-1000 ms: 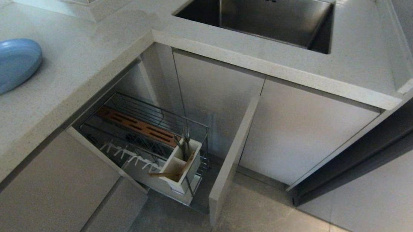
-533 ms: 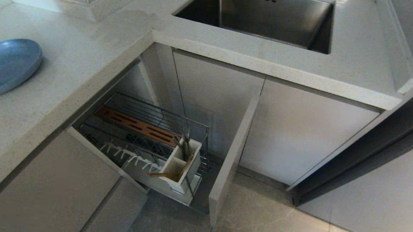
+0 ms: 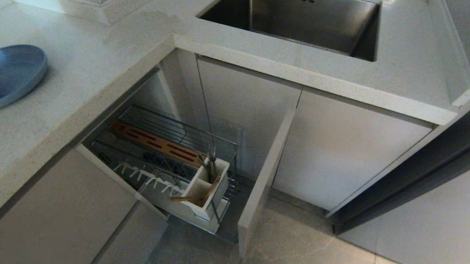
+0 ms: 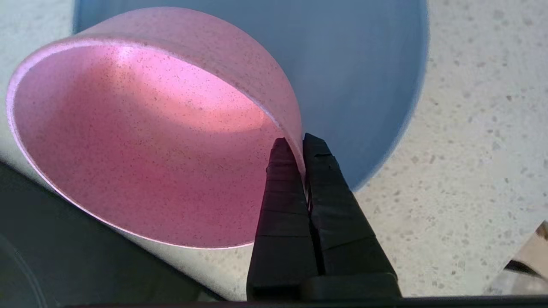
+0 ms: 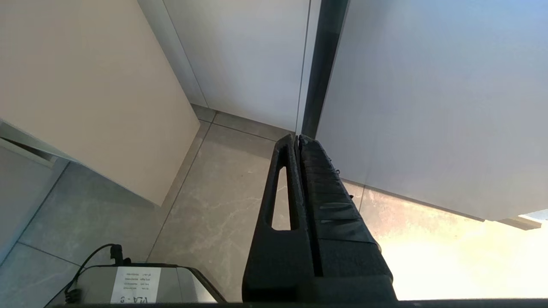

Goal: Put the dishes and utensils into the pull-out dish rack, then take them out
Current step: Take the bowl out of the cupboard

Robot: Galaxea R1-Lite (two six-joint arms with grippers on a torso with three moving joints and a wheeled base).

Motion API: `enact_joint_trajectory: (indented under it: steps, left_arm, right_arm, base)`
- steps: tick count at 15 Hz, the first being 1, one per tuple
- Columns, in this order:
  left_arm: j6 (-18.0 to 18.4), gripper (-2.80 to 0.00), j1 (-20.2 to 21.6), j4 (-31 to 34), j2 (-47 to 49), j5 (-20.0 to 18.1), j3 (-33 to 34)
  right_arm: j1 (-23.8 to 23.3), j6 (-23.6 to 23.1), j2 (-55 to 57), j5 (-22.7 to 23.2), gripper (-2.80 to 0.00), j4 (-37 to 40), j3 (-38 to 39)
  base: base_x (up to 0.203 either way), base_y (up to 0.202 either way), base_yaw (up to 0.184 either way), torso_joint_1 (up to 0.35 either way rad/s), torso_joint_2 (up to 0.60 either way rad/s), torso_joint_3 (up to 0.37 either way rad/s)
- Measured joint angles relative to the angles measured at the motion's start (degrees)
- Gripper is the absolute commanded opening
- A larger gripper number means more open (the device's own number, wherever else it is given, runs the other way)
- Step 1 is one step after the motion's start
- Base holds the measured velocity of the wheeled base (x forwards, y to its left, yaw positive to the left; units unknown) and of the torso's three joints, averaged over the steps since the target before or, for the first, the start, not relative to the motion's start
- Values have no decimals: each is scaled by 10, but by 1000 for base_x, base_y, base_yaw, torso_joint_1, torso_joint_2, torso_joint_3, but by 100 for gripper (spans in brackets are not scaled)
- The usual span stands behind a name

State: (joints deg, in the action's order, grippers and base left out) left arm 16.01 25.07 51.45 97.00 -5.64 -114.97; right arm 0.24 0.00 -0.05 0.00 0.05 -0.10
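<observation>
Hanging low over the floor (image 5: 222, 205), right pincer (image 5: 297, 139) is clenched on nothing. Rack (image 3: 164, 151) sits pulled out, chopsticks (image 3: 194, 197) in its box. Further off, left pincer (image 4: 298, 143) pinches the pink bowl's (image 4: 141, 154) rim over the blue plate (image 4: 359, 77) on the desk (image 4: 479, 128).

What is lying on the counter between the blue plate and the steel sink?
Nothing: in the head view the counter is bare from blue plate to steel sink.

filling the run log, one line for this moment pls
left gripper: shut on bowl rim, over plate | right gripper: shut, parked near floor | rack: open, utensils in box
</observation>
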Motion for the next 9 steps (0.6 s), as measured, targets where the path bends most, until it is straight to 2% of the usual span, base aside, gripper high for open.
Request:
enact_joint_trajectory:
  steps: [9]
  left_arm:
    - [1,-280,-9,0,4,5,0]
  right_arm:
    - [0,0,0,0,-280,0,0]
  base:
    - [0,0,0,0,0,0]
